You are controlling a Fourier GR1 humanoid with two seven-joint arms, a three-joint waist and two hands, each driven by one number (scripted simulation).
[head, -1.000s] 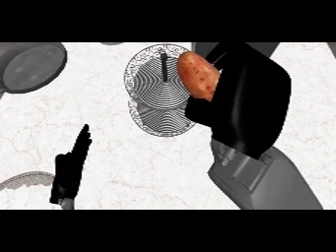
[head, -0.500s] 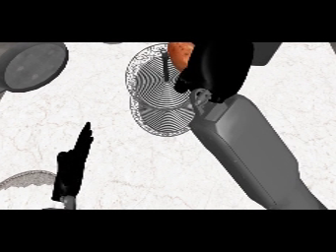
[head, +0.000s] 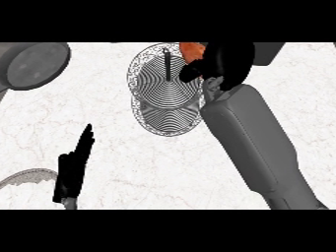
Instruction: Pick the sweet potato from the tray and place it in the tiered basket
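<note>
Right hand: the black right hand [head: 225, 64] sits at the upper middle-right of the frame, its fingers curled around the sweet potato, over the right rim of the tiered basket.
Right forearm: the grey forearm [head: 254, 142] runs from the lower right edge up to that hand, crossing beside the right side of the basket.
Sweet potato: only a small orange part of the sweet potato [head: 191, 48] shows, at the upper left of the right hand, over the upper right edge of the basket; the rest is hidden by the fingers.
Tiered basket: the tiered basket [head: 159, 93] is seen from above as ringed wire circles, one overlapping the other, in the upper middle of the frame, with a dark upright post near its top centre.
Left hand: the left hand [head: 74, 165] rests at the lower left of the frame, fingers straight and together, pointing up, well apart from the basket.
Pan: a round grey pan [head: 36, 64] lies at the upper left corner.
Counter: the white marbled counter [head: 127, 162] fills the middle.
Lower left edge: a curved grey rim [head: 14, 179] shows; I cannot tell what it belongs to.
</note>
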